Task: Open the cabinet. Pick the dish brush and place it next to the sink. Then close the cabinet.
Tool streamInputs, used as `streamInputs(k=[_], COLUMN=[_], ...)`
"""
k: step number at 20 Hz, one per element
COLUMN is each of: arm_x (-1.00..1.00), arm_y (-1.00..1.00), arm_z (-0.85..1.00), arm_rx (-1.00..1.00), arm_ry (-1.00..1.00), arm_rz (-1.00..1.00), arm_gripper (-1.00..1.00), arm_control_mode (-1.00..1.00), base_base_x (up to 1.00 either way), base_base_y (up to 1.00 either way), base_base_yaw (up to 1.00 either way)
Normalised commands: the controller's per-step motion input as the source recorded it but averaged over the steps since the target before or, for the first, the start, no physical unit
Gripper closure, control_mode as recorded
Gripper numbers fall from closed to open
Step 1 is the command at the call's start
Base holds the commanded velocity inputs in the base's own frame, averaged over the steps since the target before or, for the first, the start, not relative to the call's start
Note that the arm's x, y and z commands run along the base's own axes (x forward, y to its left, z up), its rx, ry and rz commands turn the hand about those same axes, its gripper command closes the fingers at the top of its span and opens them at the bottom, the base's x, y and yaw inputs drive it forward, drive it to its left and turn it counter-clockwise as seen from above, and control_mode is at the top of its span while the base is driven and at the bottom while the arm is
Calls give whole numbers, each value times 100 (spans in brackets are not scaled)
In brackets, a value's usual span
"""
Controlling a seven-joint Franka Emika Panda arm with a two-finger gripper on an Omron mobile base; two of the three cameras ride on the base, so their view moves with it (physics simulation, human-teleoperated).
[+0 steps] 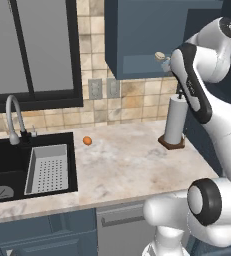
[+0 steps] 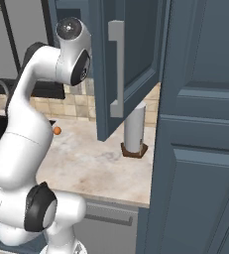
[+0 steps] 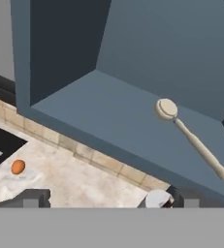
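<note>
**A:** What is in front of the robot?

**B:** A marble-look counter under a tiled wall. At its left end sits the sink, a black basin with a curved silver faucet and a grey perforated strainer tray inside. A small orange ball lies on the counter just right of the sink. Farther right, a paper towel roll stands upright on a dark wooden base.

**A:** And the cabinet?

**B:** The cabinet hangs on the wall above the counter, and it is open. In the right base view its panelled door swings out toward the camera, the long silver bar handle running vertically.

**A:** Where is the dish brush?

**B:** The dish brush lies flat on the cabinet's bottom shelf, toward the right side. From the hand view, its round cream head points toward the back wall and its thin tan handle slants down to the right, toward the shelf's front edge. Nothing touches it.

**A:** What is the gripper doing?

**B:** The gripper is spread wide and holds nothing. Its two dark fingertips show at the bottom of the hand view, in front of the shelf and apart from the brush.
</note>
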Motion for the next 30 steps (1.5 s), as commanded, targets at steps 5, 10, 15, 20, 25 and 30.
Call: streamInputs(k=[5, 10, 15, 20, 25, 30], arm_x=[56, 54, 45, 42, 47, 43], arm_y=[-8, -10, -9, -19, -30, -19], arm_z=[-5, -6, 0, -2, -33, -8], arm_rx=[-3, -3, -2, -2, -2, -3], arm_ry=[4, 5, 2, 4, 12, 8], arm_rz=[0, 0, 0, 0, 0, 0], arm_gripper=[-100, -100, -100, -100, -100, -100], arm_control_mode=[-100, -100, -100, -100, -100, -100], base_base_x=[0, 0, 0, 0, 0, 0], base_base_y=[0, 0, 0, 0, 0, 0], base_base_yaw=[0, 0, 0, 0, 0, 0])
